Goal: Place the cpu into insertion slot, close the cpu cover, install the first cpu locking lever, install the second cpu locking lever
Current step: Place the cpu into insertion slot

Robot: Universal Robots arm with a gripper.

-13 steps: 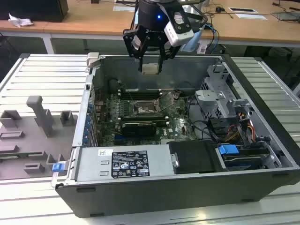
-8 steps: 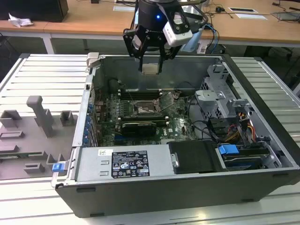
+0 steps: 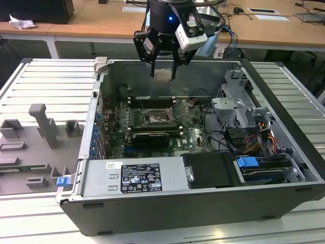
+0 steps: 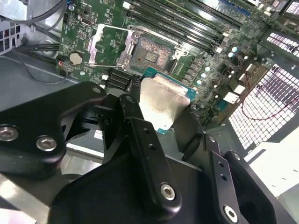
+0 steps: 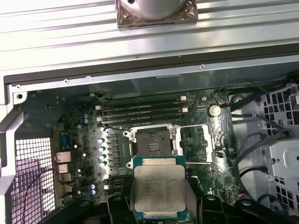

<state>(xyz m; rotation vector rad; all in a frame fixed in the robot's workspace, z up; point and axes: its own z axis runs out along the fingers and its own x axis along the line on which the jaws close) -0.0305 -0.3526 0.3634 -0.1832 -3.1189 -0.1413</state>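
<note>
Claw (image 3: pixel 163 72) pinching cpu (image 5: pixel 159 186) over open PC case (image 3: pixel 203 206) on slatted metal tbl (image 3: pixel 45 81), wood desks (image 3: pixel 101 23) behind.

In the exterior view we see the gripper (image 3: pixel 163 76) as a black body. Its angular link arms fork out to both sides and narrow down to two slim fingers (image 3: pixel 152 68). Above it, the wrist (image 3: pixel 163 12) of the arm is a black cylinder with a small blue light (image 3: pixel 171 19). A light grey box (image 3: pixel 189 33) with rounded corners is fixed on its side. Next to this box we see a pale blue part (image 3: pixel 211 43) and thin black cables (image 3: pixel 216 11). In the second wrist view the links (image 4: pixel 56 116) are matt black with rounded edges. One link carries two round silver screws (image 4: pixel 46 143). The finger bars (image 4: pixel 145 149) have silver socket screws (image 4: pixel 167 191) and some small holes.
</note>
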